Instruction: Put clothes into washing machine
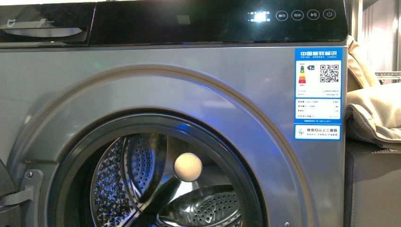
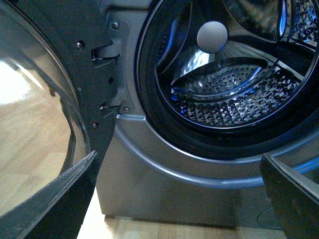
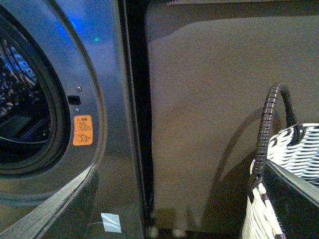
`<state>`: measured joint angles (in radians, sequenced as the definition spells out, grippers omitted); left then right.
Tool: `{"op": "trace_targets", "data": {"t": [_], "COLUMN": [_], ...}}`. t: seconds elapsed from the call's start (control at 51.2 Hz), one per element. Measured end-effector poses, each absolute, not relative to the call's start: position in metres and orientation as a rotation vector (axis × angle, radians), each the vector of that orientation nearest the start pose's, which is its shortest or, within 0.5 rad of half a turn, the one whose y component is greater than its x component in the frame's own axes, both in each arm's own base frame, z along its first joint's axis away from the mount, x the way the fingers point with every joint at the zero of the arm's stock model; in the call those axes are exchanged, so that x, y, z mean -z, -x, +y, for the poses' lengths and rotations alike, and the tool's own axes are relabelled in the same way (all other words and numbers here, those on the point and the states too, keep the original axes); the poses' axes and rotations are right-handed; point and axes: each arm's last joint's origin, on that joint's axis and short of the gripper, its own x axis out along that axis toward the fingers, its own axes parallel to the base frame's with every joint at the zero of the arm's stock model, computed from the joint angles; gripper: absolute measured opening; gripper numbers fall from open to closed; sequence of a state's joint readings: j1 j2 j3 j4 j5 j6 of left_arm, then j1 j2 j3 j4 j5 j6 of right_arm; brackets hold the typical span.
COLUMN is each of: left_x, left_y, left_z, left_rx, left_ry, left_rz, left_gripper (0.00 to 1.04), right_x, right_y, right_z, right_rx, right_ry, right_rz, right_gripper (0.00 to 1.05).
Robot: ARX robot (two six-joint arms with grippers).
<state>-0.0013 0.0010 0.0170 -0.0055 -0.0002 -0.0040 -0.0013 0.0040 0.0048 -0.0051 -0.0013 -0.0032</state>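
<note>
The silver-grey washing machine (image 1: 156, 80) fills the front view, its round porthole open onto the perforated steel drum (image 1: 142, 184). No clothes show in any view, and the drum (image 2: 234, 94) looks bare inside. My left gripper (image 2: 182, 199) hangs open low in front of the machine's base, nothing between its fingers. My right gripper (image 3: 182, 199) is open too, facing the gap between the washing machine's right flank (image 3: 107, 124) and a brown panel. The orange warning sticker (image 3: 82, 130) sits beside the porthole rim.
The open door (image 2: 45, 99) swings out on the machine's left, on its hinge (image 2: 107, 74). A black-and-white woven basket (image 3: 284, 189) with a dark handle stands by my right gripper. A brown panel (image 3: 214, 114) stands right of the machine, beige padded cloth (image 1: 373, 111) on top. Wooden floor (image 2: 30, 149) lies below.
</note>
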Motion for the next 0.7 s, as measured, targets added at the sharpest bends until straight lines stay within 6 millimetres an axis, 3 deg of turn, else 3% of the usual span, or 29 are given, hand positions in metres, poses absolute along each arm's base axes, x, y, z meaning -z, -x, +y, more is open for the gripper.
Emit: {"op": "trace_targets", "data": {"t": [0.703], "left_x": [-0.1687], "left_y": [-0.0967], "left_z": [-0.0001], "left_rx": [0.001], "left_ry": [0.004], "left_rz": [-0.010], "left_gripper": [0.98], "right_x": [-0.1643], "right_y": [-0.0977], "right_z": [-0.0001], "right_rx": [0.000], "right_ry": [0.003], "right_rz": [0.004], "right_gripper": [0.97]}}
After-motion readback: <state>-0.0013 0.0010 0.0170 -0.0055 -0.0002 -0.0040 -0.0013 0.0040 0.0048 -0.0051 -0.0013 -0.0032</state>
